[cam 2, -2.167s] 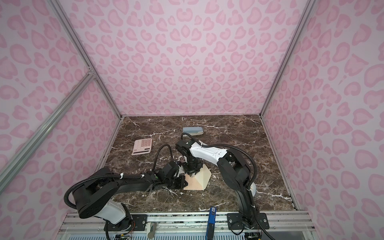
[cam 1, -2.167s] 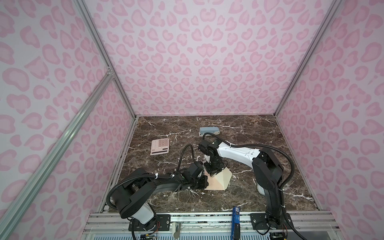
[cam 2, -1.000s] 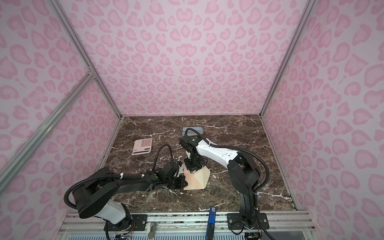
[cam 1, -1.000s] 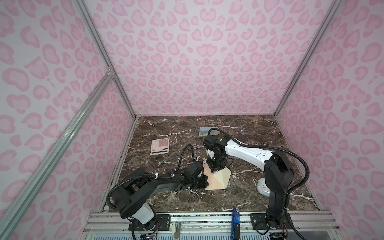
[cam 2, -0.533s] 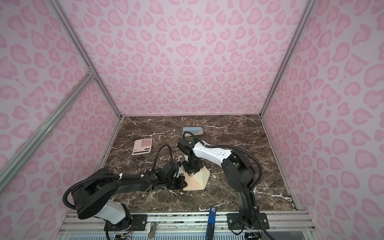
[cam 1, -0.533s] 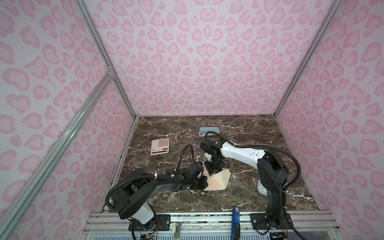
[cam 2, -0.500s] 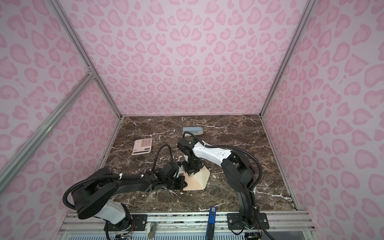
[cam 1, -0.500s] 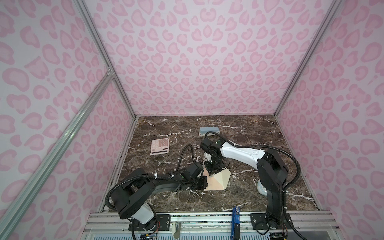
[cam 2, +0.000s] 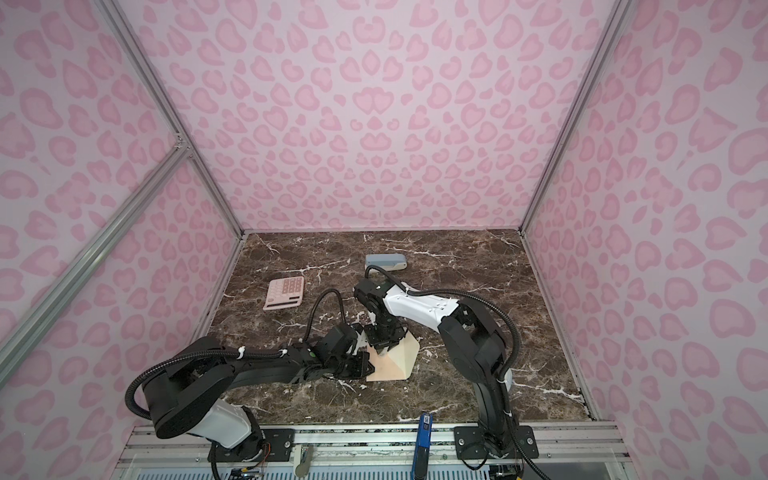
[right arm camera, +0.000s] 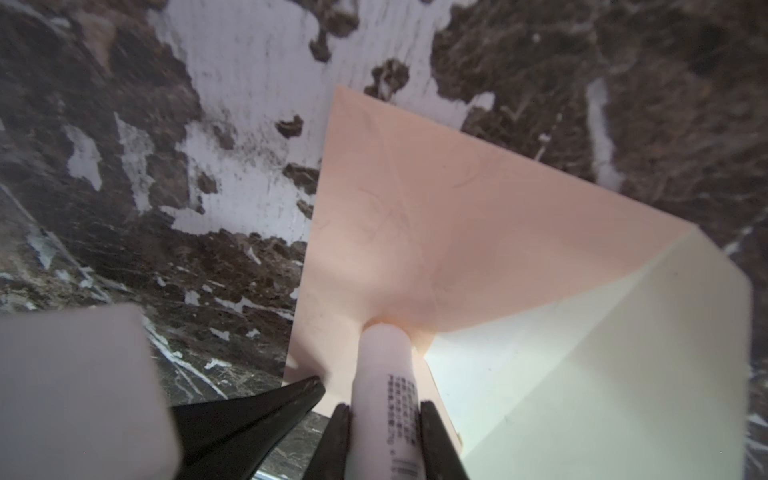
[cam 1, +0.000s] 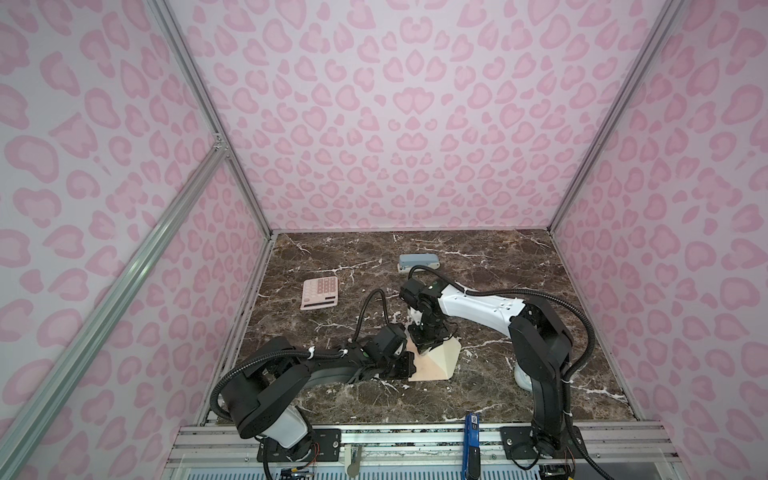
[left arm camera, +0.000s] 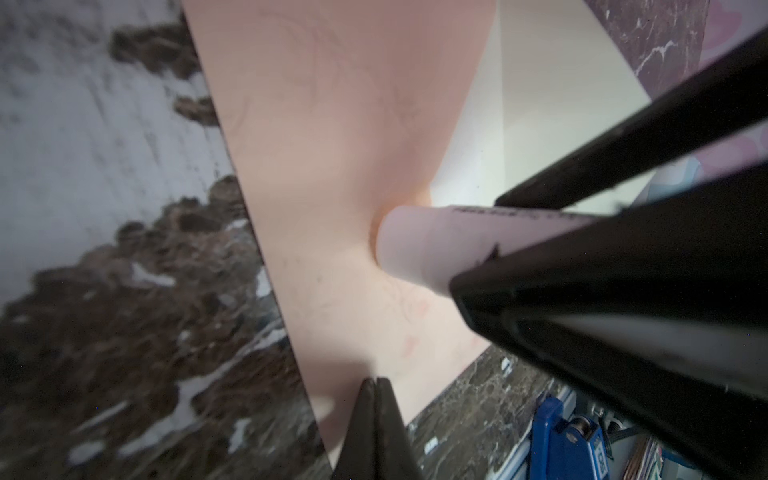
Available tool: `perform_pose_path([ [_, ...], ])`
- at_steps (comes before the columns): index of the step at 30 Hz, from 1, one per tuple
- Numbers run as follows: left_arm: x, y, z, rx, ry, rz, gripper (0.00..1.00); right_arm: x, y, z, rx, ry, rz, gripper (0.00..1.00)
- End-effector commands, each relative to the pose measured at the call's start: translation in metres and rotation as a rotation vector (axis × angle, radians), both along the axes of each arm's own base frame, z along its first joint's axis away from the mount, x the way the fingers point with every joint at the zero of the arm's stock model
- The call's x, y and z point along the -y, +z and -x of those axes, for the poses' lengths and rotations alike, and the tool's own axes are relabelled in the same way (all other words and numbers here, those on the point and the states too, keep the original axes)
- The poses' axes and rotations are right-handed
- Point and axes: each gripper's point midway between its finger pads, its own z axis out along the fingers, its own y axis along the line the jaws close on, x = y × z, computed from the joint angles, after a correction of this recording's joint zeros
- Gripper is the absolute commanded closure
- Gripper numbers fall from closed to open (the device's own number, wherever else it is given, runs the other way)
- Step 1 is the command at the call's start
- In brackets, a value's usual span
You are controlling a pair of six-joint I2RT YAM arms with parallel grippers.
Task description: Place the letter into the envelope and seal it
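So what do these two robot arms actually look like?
The left arm is mostly black with a white base link. The right arm has a white forearm shell between black joints. Each carries a ribbed black cable; white ties fasten the left arm's. Both the left gripper and right gripper end in slim, tapered black fingers.

Dark marble tabletop [cam 1: 478, 395]: peach envelope [cam 1: 432, 365] lying flat roughly dead centre, pink calculator [cam 1: 319, 293] out at 10 o'clock, grey-blue case [cam 1: 419, 262] at 12.
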Motion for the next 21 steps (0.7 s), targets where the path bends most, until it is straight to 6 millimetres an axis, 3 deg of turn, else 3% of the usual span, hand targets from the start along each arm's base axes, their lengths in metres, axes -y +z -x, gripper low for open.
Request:
perform_pose_path([
  [1,-0.004,-0.003,0.004,-0.017,0.001,-0.015,0.96,0.007,-0.010,-0.001,0.002,0.001,0.049,1.00],
  [8,-0.004,-0.001,0.003,-0.015,-0.001,-0.013,0.96,0.022,-0.013,-0.004,0.028,0.010,0.129,1.00],
  [21,-0.003,-0.001,0.003,-0.017,-0.004,-0.012,0.96,0.031,-0.016,-0.009,0.044,0.026,0.189,1.00],
])
